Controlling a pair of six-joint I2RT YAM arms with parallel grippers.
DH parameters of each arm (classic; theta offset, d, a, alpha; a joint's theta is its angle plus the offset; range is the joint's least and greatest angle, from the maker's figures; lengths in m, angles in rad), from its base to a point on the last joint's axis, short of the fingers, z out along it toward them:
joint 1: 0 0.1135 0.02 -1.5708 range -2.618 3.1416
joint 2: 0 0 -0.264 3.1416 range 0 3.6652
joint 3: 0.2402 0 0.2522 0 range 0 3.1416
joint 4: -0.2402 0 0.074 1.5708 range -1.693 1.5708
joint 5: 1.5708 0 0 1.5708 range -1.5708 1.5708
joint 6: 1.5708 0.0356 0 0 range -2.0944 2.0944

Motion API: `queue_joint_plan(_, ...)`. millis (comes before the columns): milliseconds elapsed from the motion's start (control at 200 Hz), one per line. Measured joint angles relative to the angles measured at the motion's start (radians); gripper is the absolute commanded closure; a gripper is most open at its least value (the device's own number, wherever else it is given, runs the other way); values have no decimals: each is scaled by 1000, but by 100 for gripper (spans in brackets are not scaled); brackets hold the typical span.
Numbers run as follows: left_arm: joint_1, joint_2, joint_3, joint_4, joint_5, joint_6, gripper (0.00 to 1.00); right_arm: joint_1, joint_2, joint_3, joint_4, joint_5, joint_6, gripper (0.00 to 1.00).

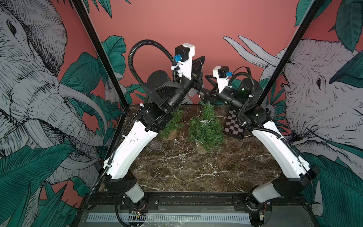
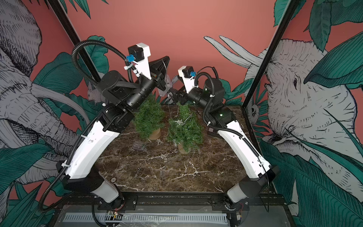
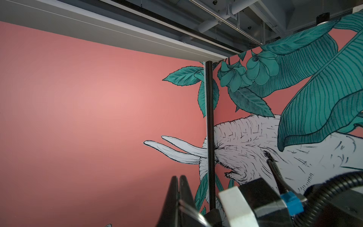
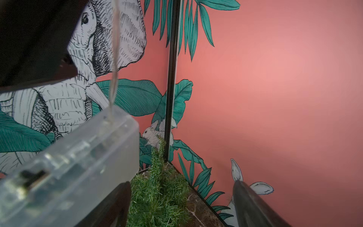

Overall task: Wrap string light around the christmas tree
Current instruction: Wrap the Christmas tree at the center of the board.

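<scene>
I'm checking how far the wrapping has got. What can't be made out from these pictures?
- Left gripper: shut, but in the left wrist view the wire between its jaws is too thin to see.
- Clear battery box: blurred in the right wrist view; contact with the open right gripper is unclear.
- Light wire on the tree: too thin in both top views to count turns.

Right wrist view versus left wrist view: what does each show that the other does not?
Only the right wrist view shows the clear battery box with the string light wire rising from it, a christmas tree, and the right gripper open. Only the left wrist view shows the ceiling and the left gripper shut. Both share the pink wall and leafy mural.
</scene>
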Motion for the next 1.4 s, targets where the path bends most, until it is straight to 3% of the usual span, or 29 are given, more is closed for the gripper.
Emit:
queue_joint_plan(690, 0, -15, -25, -23, -7, -4, 100, 23, -74, -126, 56, -73, 3, 13)
queue_joint_plan(1005, 0, -25, -56, -23, 4, -26, 100, 24, -64, -104, 60, 1, 3, 13)
queue_joint_plan(1235, 0, -48, -82, -23, 44, -48, 100, 25, -33, -66, 74, 38, 7, 26)
queue_joint_plan(1400, 0, -66, -95, -25, 61, -51, 100, 25, 0, -39, 82, 35, 21, 54)
